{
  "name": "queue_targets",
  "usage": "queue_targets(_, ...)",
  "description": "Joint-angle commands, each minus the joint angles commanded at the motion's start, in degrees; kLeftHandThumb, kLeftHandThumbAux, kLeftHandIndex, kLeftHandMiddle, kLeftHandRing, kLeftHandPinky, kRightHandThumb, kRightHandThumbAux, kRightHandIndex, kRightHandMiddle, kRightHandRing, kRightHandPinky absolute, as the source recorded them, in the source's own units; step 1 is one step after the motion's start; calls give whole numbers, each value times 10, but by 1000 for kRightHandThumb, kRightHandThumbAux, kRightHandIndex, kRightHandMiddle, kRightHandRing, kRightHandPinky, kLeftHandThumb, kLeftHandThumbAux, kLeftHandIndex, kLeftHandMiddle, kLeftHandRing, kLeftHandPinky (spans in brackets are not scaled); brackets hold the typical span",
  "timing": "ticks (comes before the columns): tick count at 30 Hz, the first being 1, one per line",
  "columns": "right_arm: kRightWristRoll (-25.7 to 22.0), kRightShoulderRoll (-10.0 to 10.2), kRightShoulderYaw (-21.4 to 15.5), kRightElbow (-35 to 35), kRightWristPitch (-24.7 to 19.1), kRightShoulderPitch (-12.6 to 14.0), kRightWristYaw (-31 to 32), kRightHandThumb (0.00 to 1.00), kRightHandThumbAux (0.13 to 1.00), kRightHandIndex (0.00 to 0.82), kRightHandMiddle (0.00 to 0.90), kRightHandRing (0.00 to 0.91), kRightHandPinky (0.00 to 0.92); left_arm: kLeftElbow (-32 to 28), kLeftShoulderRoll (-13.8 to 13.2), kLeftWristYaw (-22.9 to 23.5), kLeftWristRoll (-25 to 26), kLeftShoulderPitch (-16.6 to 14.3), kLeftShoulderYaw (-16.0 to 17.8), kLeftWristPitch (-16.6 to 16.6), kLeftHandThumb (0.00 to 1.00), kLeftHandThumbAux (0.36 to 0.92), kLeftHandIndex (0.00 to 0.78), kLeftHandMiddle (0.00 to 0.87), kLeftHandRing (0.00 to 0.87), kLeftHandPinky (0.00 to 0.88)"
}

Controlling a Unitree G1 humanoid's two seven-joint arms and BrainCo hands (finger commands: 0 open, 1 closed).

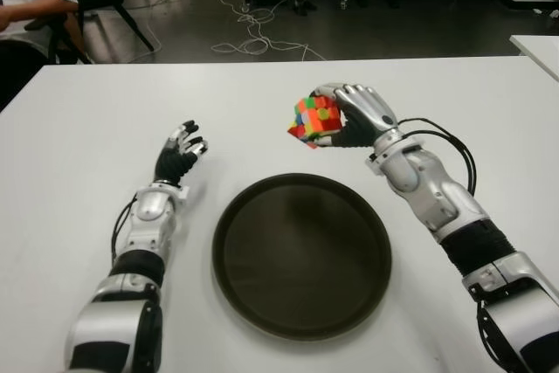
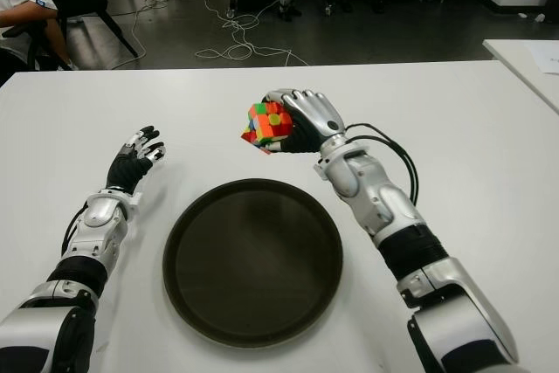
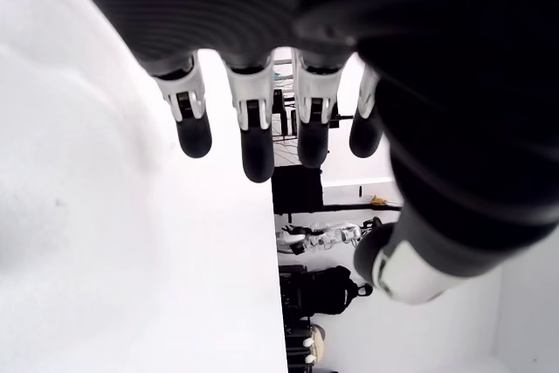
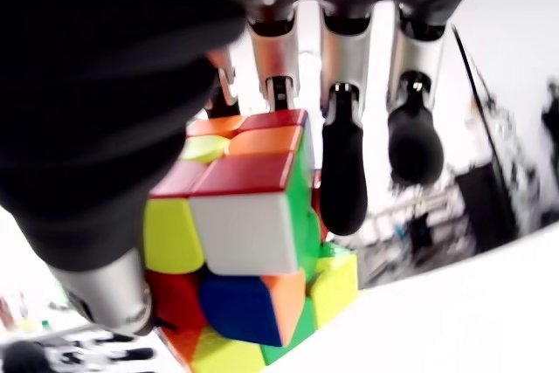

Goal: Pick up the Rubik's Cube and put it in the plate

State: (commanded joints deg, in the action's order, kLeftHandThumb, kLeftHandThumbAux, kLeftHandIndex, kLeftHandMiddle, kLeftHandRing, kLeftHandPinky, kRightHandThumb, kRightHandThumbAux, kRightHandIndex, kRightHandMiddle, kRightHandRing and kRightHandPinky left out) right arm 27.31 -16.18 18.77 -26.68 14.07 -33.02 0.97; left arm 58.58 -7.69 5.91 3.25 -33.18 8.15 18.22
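Your right hand [image 1: 354, 115] is clamped on the cube [image 1: 314, 121] and holds it up off the table [image 1: 79, 128], just beyond the far rim of the plate [image 1: 301, 255] and a little toward its right side. In the right wrist view you can see the grip: the thumb presses one side of the cube [image 4: 249, 259] while the fingers [image 4: 342, 181] curl over the opposite side, two of them lying against it and the outer ones reaching past its edge. The cube sits tilted in the grasp, one corner pointing down toward the table, its mixed red, orange, green, yellow and blue tiles showing.

The plate is dark, round and shallow, lying flat on the white table directly in front of you, between your two arms, with nothing in it.

Your left hand [image 1: 181, 153] shows to the left of the plate, well apart from the cube. Its wrist view shows the fingers [image 3: 253, 137] extended and apart, holding nothing.

At the far left corner beyond the table, a person [image 1: 31, 6] sits on a chair, and cables [image 1: 253, 37] trail across the floor.
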Motion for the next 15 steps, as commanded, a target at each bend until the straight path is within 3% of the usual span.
queue_targets(6, -54, 7, -21, -21, 8, 11, 42, 684, 737, 434, 759, 774, 766, 5, -4, 7, -1, -2, -1, -2, 202, 703, 51, 111, 100, 71)
queue_targets(15, -81, 10, -30, -58, 20, 0, 76, 684, 738, 433, 742, 759, 757, 16, -1, 7, 9, -10, 8, -11, 225, 711, 57, 123, 111, 76)
